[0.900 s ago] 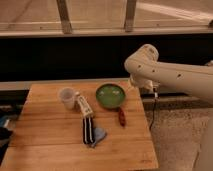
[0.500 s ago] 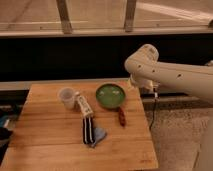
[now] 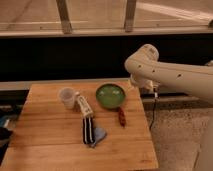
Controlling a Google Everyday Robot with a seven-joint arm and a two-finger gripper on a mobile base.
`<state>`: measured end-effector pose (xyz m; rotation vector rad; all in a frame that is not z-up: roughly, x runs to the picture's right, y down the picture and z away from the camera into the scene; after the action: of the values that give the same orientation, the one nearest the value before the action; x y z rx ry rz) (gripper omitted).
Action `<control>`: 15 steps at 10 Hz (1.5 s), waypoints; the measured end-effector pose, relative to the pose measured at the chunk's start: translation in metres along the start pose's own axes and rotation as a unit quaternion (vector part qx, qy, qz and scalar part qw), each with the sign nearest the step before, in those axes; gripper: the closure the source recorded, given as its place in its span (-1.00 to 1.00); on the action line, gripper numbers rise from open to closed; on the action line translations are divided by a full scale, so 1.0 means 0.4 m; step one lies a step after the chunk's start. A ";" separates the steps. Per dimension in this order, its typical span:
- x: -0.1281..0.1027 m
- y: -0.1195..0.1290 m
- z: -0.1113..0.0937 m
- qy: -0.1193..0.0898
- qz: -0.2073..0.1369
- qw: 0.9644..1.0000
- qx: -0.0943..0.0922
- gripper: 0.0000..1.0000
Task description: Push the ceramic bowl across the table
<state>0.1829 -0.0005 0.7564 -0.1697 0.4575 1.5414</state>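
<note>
The ceramic bowl (image 3: 110, 95) is round, shallow and glossy green. It sits near the far right edge of the wooden table (image 3: 45, 142). My white arm reaches in from the right and bends above the table's far right corner. The gripper (image 3: 142, 84) hangs at the arm's end, just right of the bowl and slightly behind it, mostly hidden under the arm. It does not visibly touch the bowl.
A small white cup (image 3: 67, 97) stands left of the bowl. A white packet (image 3: 84, 106), a dark striped object (image 3: 88, 131) and a blue item (image 3: 99, 135) lie mid-table. A red-brown stick (image 3: 121, 116) lies just in front of the bowl. A dark wall runs behind.
</note>
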 end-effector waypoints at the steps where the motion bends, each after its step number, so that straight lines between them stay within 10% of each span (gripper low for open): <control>1: 0.000 0.000 0.000 0.000 0.000 1.000 0.000 -0.41; 11: -0.002 -0.002 -0.002 -0.006 -0.005 1.000 0.006 -0.41; 15: -0.084 0.049 -0.018 -0.071 -0.050 0.990 0.109 -0.41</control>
<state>0.1636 -0.0336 0.7666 0.0863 0.4931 1.3845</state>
